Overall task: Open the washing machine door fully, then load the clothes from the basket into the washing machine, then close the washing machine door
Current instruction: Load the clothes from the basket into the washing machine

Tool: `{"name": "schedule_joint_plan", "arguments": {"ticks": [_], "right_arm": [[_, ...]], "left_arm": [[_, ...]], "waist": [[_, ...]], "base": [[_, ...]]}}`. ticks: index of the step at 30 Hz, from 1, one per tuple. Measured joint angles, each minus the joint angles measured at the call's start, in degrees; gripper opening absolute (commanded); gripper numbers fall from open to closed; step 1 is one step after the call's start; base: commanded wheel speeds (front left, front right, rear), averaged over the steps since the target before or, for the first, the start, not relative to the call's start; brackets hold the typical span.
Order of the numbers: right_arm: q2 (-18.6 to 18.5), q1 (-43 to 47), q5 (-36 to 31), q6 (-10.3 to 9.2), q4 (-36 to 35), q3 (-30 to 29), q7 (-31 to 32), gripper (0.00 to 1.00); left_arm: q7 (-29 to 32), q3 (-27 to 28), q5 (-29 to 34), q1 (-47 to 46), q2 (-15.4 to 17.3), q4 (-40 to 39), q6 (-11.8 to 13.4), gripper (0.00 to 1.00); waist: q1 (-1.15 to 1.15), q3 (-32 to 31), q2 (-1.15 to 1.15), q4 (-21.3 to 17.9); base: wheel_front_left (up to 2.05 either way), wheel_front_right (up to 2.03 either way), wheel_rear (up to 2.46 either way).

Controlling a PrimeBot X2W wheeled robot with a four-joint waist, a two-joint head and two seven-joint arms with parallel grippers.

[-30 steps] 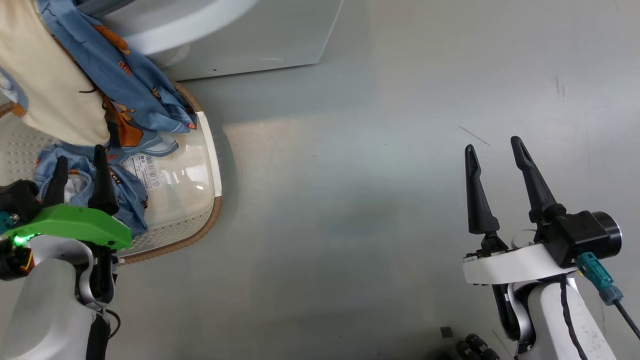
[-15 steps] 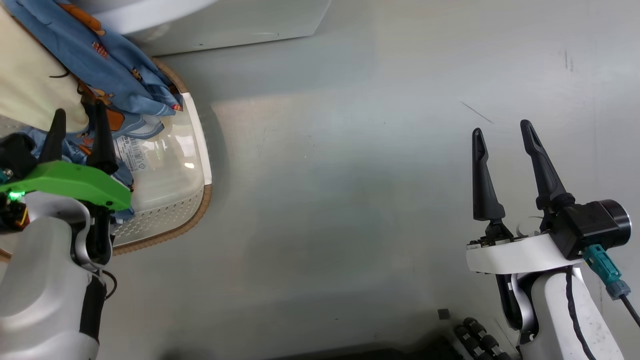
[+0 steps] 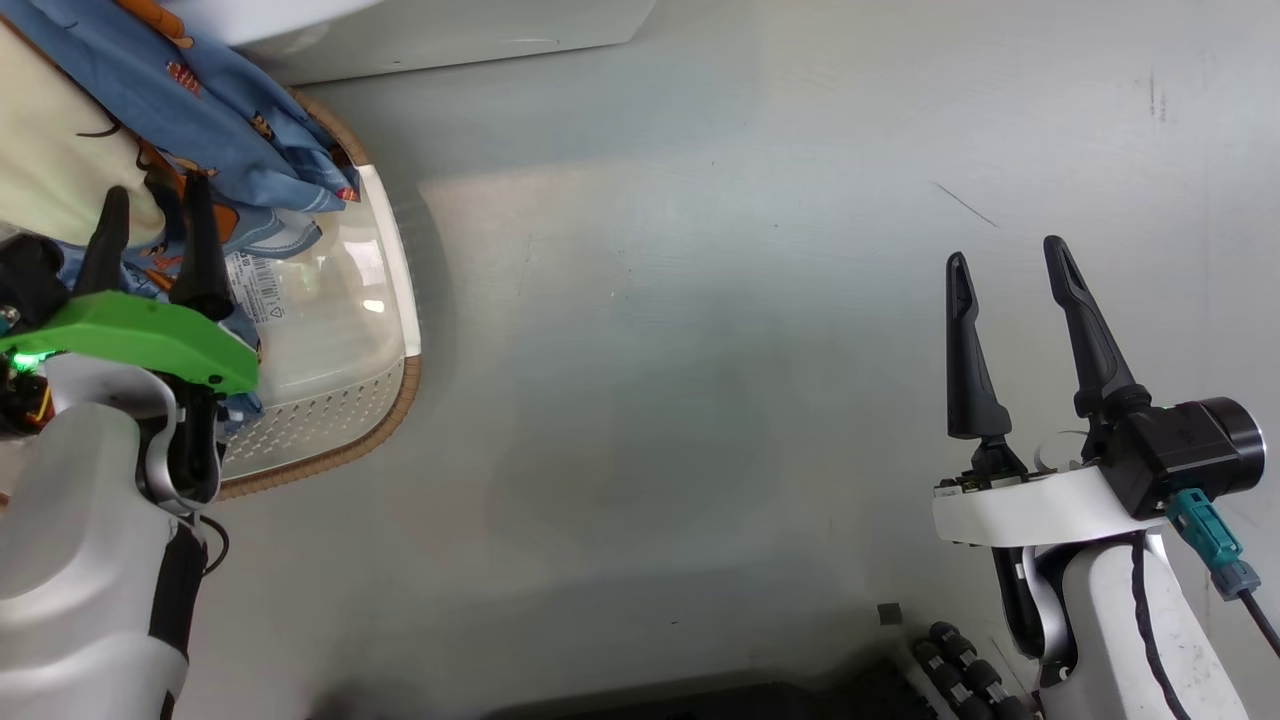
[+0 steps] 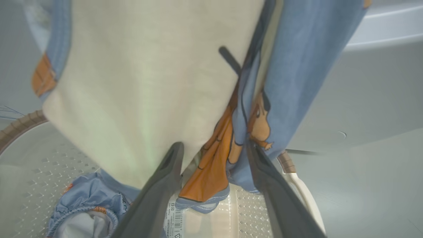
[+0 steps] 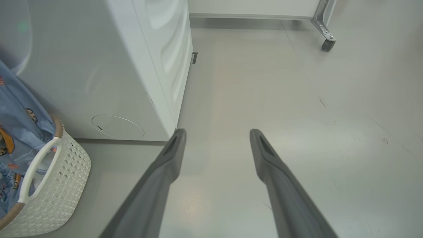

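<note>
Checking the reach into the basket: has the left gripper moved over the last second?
Yes. Against the barcode sticker in the basket, the left gripper has advanced up the head view, toward the hanging clothes.

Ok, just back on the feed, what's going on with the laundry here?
The left end effector is open over the basket. In its wrist view, a blue and orange piece of the clothes hangs from above the frame down between its fingers. More lies in the basket. Nothing is gripped. The right end effector is open and empty over bare floor, near the washing machine.
</note>
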Motion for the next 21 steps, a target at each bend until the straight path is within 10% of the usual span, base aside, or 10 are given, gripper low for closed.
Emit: {"name": "schedule_joint_plan", "arguments": {"ticks": [21], "right_arm": [[0.01,-0.34,-0.47,-0.07,-0.20,1.18,0.00,1.00]], "left_arm": [[-1.75,-3.49,-2.83,-5.73,3.14,3.47,-0.01,1.00]], "waist": [[0.00,1.23,0.00,-1.67]], "base": [[0.00,0.00,0.00]]}}
